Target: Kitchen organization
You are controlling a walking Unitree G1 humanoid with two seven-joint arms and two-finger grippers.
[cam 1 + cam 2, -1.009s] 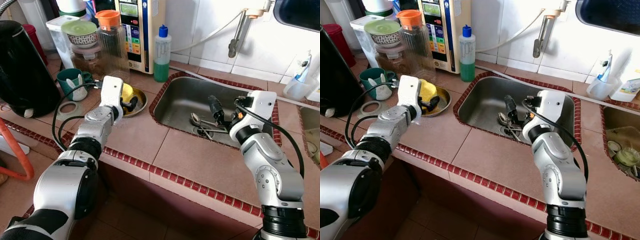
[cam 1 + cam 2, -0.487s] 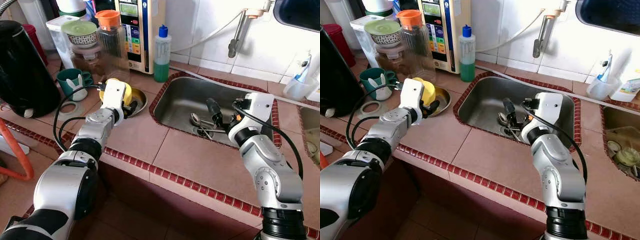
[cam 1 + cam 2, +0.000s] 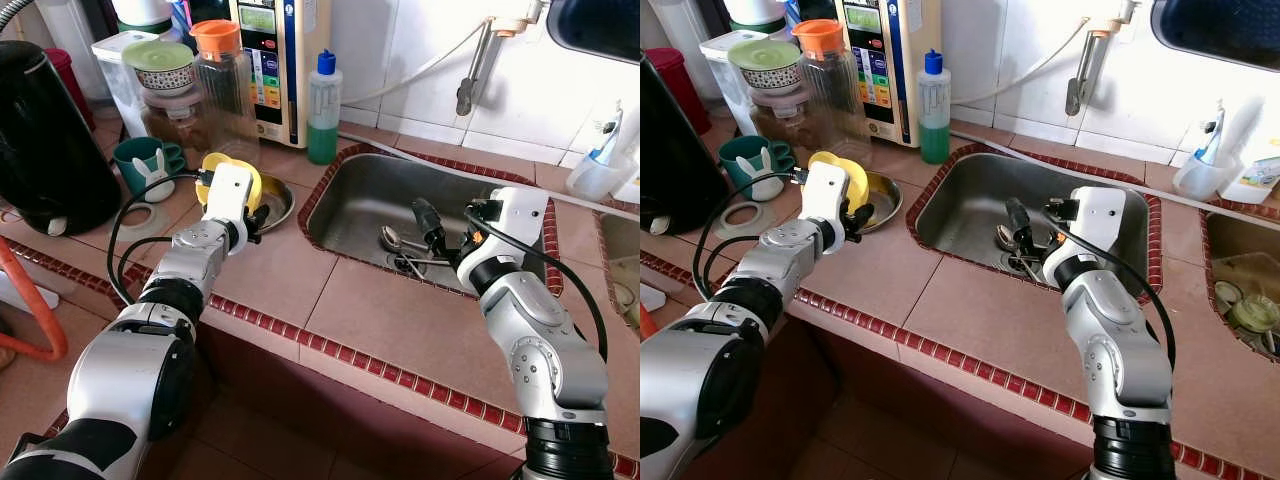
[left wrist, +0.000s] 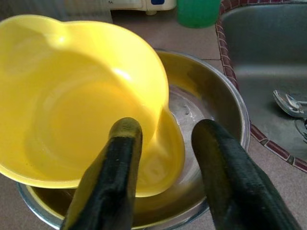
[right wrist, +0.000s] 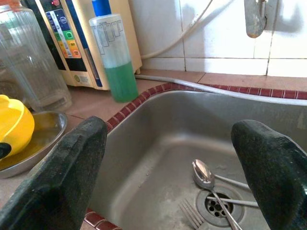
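**Left pincer stands open at a yellow bowl beside the sink**

A terracotta-tiled kitchen desk (image 3: 290, 285) with a dark red mosaic edge holds a stainless steel sink (image 3: 372, 195) set into it. The left pincer (image 4: 165, 143) stands open around the rim of a bright yellow plastic bowl (image 4: 72, 100), one black finger inside the bowl and one outside. The bowl is tilted up on its edge over a shallow round steel dish (image 4: 216, 110), which sits on the desk just beside the sink's left edge.

The right pincer (image 5: 172, 143) hangs over the sink with its two black fingers spread wide apart, holding nothing. Below it, near the round drain (image 5: 217, 203), lie a metal spoon (image 5: 204, 173) and a fork (image 5: 190, 212).

Against the white tiled wall behind stand a clear bottle of green liquid with a blue cap (image 3: 323, 108), a clear jar with an orange lid (image 3: 224, 80), and a dark green mug (image 3: 143, 163). A tall black kettle (image 3: 45, 140) stands at the far left.
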